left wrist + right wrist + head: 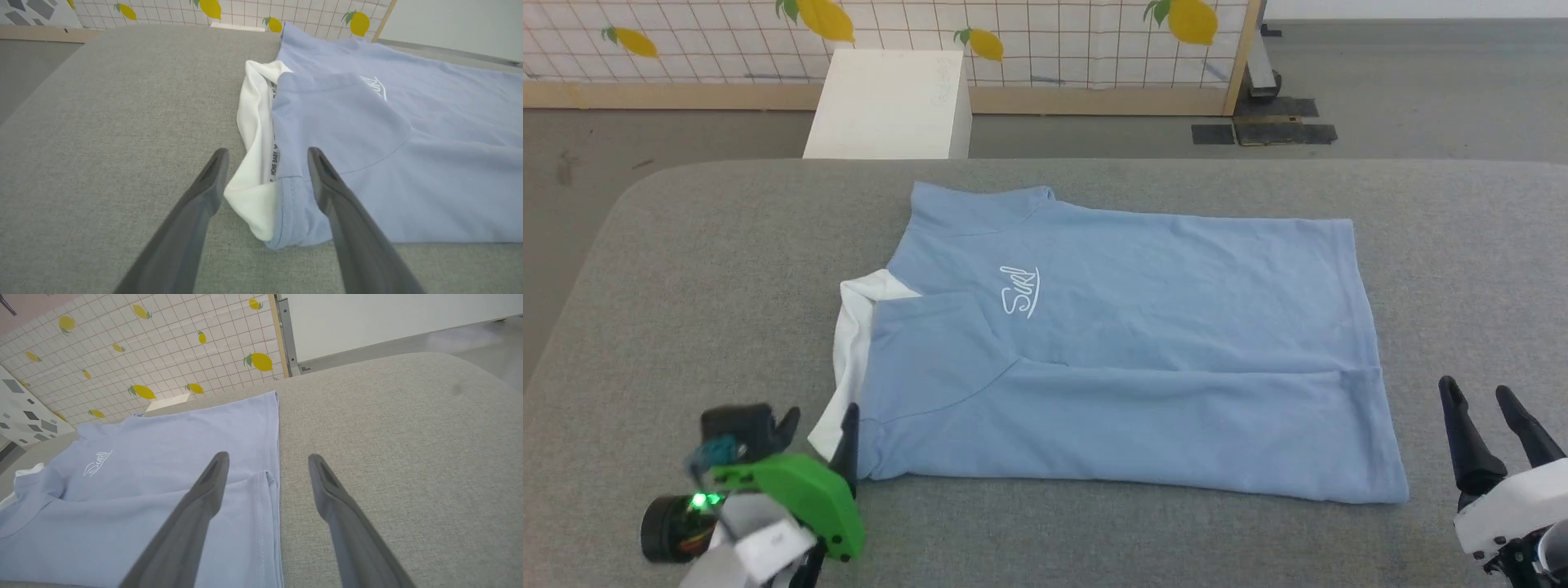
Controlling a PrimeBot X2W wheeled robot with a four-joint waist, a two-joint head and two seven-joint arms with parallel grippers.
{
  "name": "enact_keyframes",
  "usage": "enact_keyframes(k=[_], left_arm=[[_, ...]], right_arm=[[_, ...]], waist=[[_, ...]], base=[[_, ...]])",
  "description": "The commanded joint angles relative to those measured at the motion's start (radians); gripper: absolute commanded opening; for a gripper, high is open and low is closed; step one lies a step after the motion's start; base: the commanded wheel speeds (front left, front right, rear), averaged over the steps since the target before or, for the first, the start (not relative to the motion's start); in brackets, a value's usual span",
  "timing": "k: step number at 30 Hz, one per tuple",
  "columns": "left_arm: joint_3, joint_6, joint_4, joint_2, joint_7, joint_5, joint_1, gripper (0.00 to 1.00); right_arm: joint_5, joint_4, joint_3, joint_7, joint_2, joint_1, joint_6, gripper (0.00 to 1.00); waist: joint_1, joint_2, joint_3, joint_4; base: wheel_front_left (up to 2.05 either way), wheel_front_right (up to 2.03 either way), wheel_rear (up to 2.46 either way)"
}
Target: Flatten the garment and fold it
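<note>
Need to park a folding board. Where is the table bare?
Bare: the table left of the garment, the band beyond its far edge, and between its hem and the right gripper. Crowded: near-left, where the left gripper flanks its white corner.

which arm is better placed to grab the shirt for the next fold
Left, probably. The left gripper is open, with the collar-end corner of the garment lying between its fingers. The right gripper, also open, stands apart from the hem over the bare table.
</note>
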Motion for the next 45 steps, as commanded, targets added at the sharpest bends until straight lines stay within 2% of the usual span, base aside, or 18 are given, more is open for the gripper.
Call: enact_keyframes(k=[1,7,11,16,18,20,21,22,24,30,34,41,45], left_arm=[[-0.012,0.01,0.002,0.016,0.08,-0.005,-0.044,1.0],[-0.07,0.052,-0.023,0.057,0.453,-0.036,-0.12,1.0],[-0.104,0.071,-0.036,0.08,0.626,-0.047,-0.147,1.0],[-0.118,0.093,0.0,0.091,0.71,-0.046,-0.17,1.0],[-0.122,0.114,0.043,0.083,0.755,-0.058,-0.165,1.0],[-0.121,0.115,0.059,0.073,0.773,-0.078,-0.158,1.0],[-0.118,0.113,0.064,0.067,0.776,-0.089,-0.155,0.49],[-0.115,0.111,0.068,0.062,0.774,-0.098,-0.152,0.26],[-0.107,0.102,0.07,0.049,0.761,-0.118,-0.146,0.0],[-0.079,0.095,0.037,0.036,0.716,-0.149,-0.132,0.0],[-0.063,0.099,-0.013,0.039,0.691,-0.155,-0.117,0.0],[-0.05,0.12,-0.097,0.051,0.675,-0.153,-0.089,0.0],[-0.053,0.127,-0.134,0.051,0.674,-0.148,-0.09,0.0]], right_arm=[[0.006,-0.002,0.003,-0.001,0.003,-0.003,-0.002,1.0],[0.005,-0.008,0.005,0.006,0.003,-0.016,-0.002,1.0],[0.006,-0.011,0.005,0.006,0.005,-0.025,-0.002,1.0],[0.007,-0.017,0.009,0.008,0.004,-0.037,-0.002,1.0],[0.008,-0.022,0.016,0.013,0.0,-0.046,-0.002,1.0],[0.009,-0.027,0.022,0.016,-0.005,-0.054,-0.002,1.0],[0.009,-0.028,0.025,0.018,-0.007,-0.057,-0.002,1.0],[0.007,-0.031,0.028,0.021,-0.011,-0.06,-0.002,1.0],[0.006,-0.037,0.04,0.033,-0.017,-0.06,-0.002,1.0],[-0.037,-0.065,0.069,0.135,-0.046,-0.044,-0.002,1.0],[-0.106,-0.089,0.052,0.322,-0.042,-0.03,-0.002,1.0],[-0.229,-0.162,0.055,0.68,0.009,-0.055,-0.002,1.0],[-0.29,-0.155,0.082,0.793,0.012,-0.084,-0.002,1.0]], waist=[[0.0001,-0.0001,0.011,0.001],[0.0001,-0.0001,0.045,-0.002],[0.0001,-0.0001,0.071,-0.01],[0.0001,-0.0001,0.106,-0.022],[0.0001,-0.0001,0.125,-0.029],[0.0001,-0.0001,0.139,-0.034],[0.0001,-0.0001,0.143,-0.035],[0.0001,-0.0001,0.147,-0.035],[0.0001,-0.0001,0.151,-0.034],[0.0001,-0.0001,0.147,-0.028],[0.0001,-0.0001,0.14,-0.028],[0.0001,-0.0001,0.145,-0.03],[0.0001,-0.0001,0.164,-0.018]], base=[[0.0,0.0,0.0],[0.0,0.0,0.0],[0.0,0.0,0.0],[0.0,0.0,0.0],[0.0,0.0,0.0],[0.0,0.0,0.0],[0.0,0.0,0.0],[0.0,0.0,0.0],[0.0,0.0,0.0],[0.0,0.0,0.0],[0.0,0.0,0.0],[0.0,0.0,0.0],[0.0,0.0,0.0]])
